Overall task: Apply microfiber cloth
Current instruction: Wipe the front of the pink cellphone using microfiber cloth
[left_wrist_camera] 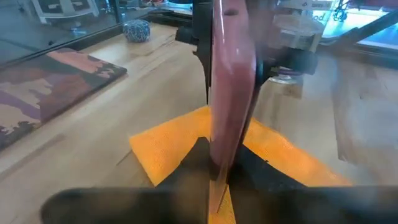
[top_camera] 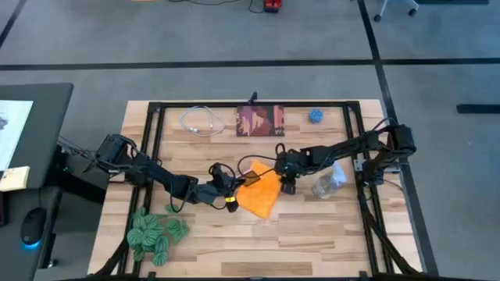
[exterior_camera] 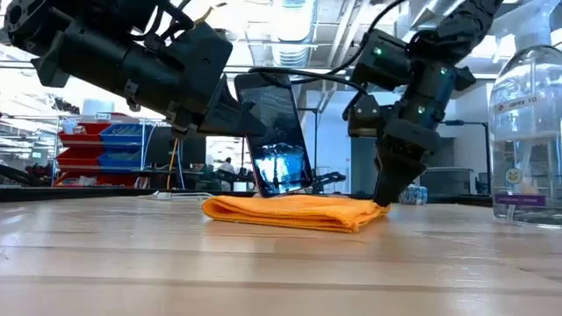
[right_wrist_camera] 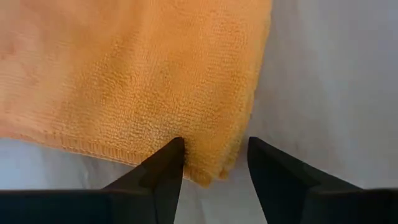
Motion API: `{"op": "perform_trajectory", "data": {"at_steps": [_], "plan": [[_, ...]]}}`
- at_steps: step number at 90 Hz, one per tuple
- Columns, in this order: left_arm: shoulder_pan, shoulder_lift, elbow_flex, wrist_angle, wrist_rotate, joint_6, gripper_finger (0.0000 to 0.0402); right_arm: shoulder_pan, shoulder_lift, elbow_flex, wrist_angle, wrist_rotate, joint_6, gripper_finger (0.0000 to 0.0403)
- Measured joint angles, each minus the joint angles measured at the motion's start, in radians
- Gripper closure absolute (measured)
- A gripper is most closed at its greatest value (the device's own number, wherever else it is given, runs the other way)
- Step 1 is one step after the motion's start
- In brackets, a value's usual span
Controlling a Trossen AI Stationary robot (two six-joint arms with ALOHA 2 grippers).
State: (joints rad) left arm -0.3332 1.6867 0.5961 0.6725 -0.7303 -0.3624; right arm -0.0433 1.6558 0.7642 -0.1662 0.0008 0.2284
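The table (top_camera: pixel 328 234) held the orange cloth (top_camera: pixel 260 193) mid-centre. The left gripper (top_camera: pixel 231 187) pinched a phone (exterior_camera: pixel 277 132) upright at the cloth's edge; the right gripper (right_wrist_camera: pixel 214 163), fingers spread, straddled the cloth's corner

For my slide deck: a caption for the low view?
Right gripper fingers straddle the bright orange microfiber cloth's corner; left gripper holds the black smartphone upright.

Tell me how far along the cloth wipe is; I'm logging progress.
Done: the left gripper holds the smartphone upright over the table. In hand: the right gripper is down at a corner of the microfiber cloth, fingers open around its edge, not closed on it. Left: pinching the cloth, lifting it and wiping the phone's screen; the cloth lies folded flat.
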Motion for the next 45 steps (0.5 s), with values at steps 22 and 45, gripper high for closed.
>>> {"op": "perform_trajectory", "data": {"at_steps": [22, 45], "plan": [[0.000, 0.000, 0.000, -0.075, -0.011, -0.004, 0.0395, 0.014, 0.002, -0.006, 0.096, -0.059, 0.024, 0.0291], [-0.003, -0.010, 0.005, -0.174, -0.020, -0.055, 0.0395, 0.085, 0.002, -0.006, 0.218, -0.083, 0.058, 0.0316]]}}
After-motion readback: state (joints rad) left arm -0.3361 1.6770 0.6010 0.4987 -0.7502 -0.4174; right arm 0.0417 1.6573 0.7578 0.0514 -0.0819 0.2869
